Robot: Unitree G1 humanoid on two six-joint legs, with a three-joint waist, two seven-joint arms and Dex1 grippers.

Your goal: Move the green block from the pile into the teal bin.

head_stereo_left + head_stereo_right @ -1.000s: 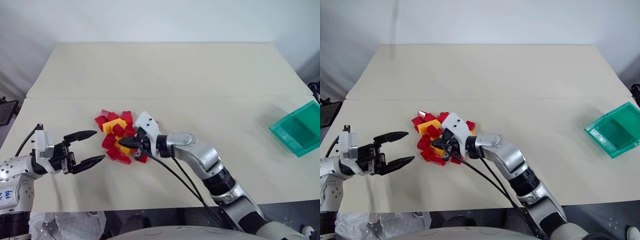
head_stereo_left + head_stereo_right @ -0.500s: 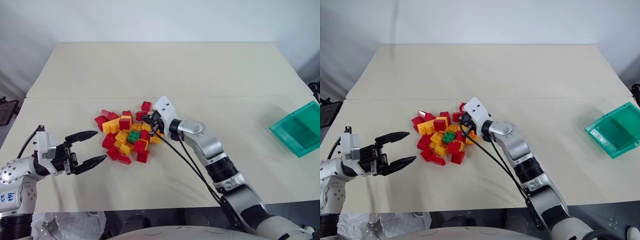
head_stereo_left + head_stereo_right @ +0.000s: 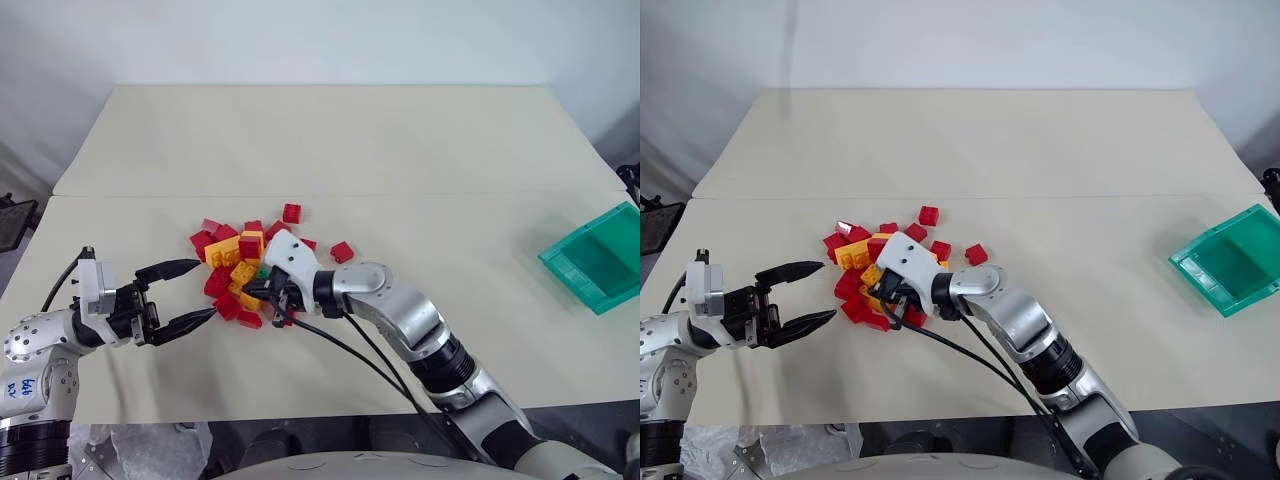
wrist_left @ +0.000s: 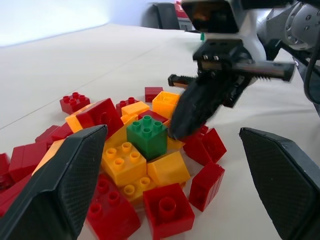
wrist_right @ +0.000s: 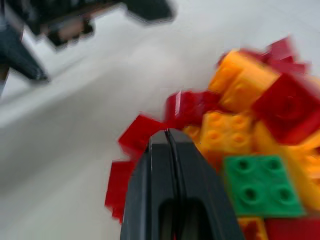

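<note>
green block (image 4: pixel 146 136) in pile (image 4: pixel 125 160), just beside closed right fingers (image 4: pixel 187 112)

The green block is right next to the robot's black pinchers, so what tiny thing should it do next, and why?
Probably open the right gripper first. Its fingers are shut, resting in the pile right beside the green block, which sits uncovered on top of yellow bricks. Shut fingers cannot grasp it, and the teal bin is far off.

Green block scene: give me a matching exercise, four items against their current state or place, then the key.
1. green block
2. teal bin
3. left gripper
4. right gripper

A. fingers spread, beside the pile
B. fingers shut, tip in the bricks
C. empty, at the table's right edge
D. studs up, among yellow bricks

Pairs: 1-D, 2-C, 3-A, 4-B
</note>
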